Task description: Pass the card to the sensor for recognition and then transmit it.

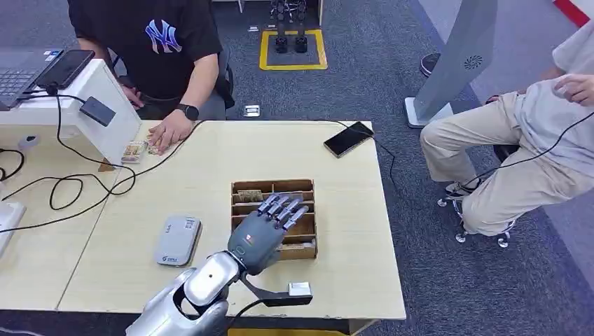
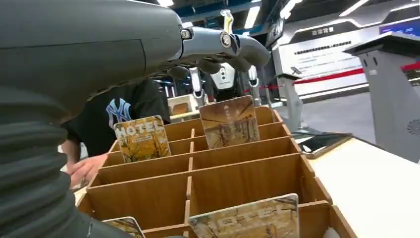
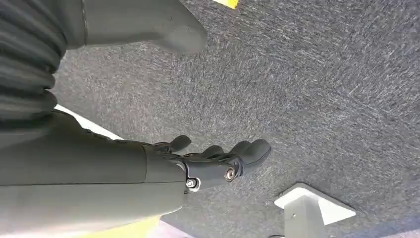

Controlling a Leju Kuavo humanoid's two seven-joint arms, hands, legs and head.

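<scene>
**On the table: left hand over the card rack, pick-up not yet made**

At the far left of the table (image 1: 336, 280), a white stand (image 1: 105, 115) carrying a dark tablet (image 1: 66, 68) is recorded, with black cables (image 1: 70, 189) trailing from it. One small stack of cards (image 1: 134, 150) lies beside a seated person's hand (image 1: 168, 131).

Nearer the middle, one grey sensor (image 1: 177, 240) lies flat, just left of the rack and apart from it.

One wooden card rack (image 1: 308, 248), divided into rows of slots, stands at the centre. In the left wrist view, four cards are counted in it: two upright in the far rows, namely a yellow-printed card (image 2: 142, 139) and a brown-printed card (image 2: 232, 122), and two more at the near edge, partly cut off.

The left hand (image 1: 270, 227) hovers over the rack, fingers (image 2: 237, 47) spread apart and holding nothing; they are seen above the brown-printed card, and contact cannot be confirmed.

The step in hand is judged to be the reach for a card. The next move would call for a card to be pinched by its top edge, lifted out of its slot, and carried left to the sensor.

One dark phone (image 1: 348, 138) lies at the far right of the table. A second seated person (image 1: 518, 154) is noted at the right.

The right hand (image 3: 218, 158) hangs over grey carpet, fingers open and extended and holding nothing.
</scene>
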